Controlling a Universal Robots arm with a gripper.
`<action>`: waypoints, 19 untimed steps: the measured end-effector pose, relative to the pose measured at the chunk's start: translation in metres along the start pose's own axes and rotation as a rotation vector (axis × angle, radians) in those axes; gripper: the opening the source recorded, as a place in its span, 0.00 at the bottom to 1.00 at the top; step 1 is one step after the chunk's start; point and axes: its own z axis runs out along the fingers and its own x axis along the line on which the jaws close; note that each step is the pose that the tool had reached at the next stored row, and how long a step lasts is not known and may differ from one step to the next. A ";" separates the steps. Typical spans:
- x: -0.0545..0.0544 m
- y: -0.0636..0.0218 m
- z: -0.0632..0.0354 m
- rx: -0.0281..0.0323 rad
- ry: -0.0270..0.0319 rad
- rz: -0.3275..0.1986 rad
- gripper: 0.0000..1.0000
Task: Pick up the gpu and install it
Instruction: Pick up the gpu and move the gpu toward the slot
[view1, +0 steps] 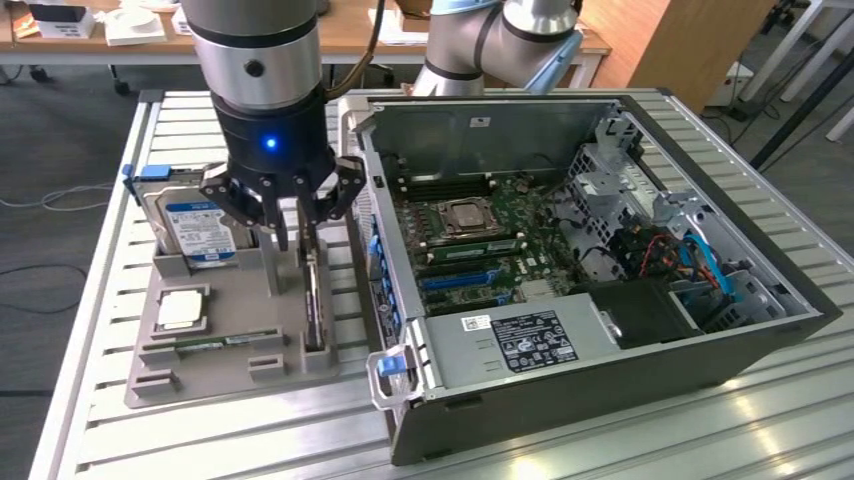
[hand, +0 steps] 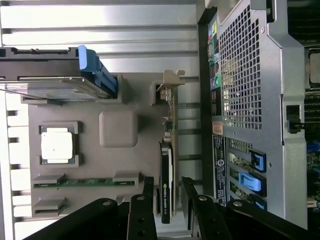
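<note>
GPU on edge in its slot of the grey tray, at nine o'clock from the open computer case in the exterior view! My gripper hangs right over it, fingers spread, one on either side of the card, gaps showing. Hard drive stands at eleven o'clock from the card.

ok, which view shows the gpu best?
Wrist view: the gpu runs edge-on at full length, bracket included, between the open tool's fingers. In the exterior view the gpu is a thin sliver, its top partly behind the tool.
</note>
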 end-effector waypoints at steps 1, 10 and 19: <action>0.000 -0.0002 0.0009 0.0000 -0.0002 0.000 0.36; 0.001 -0.0022 0.0064 -0.0002 -0.0024 0.000 0.36; -0.002 -0.0071 0.0066 -0.0004 -0.0026 0.000 0.36</action>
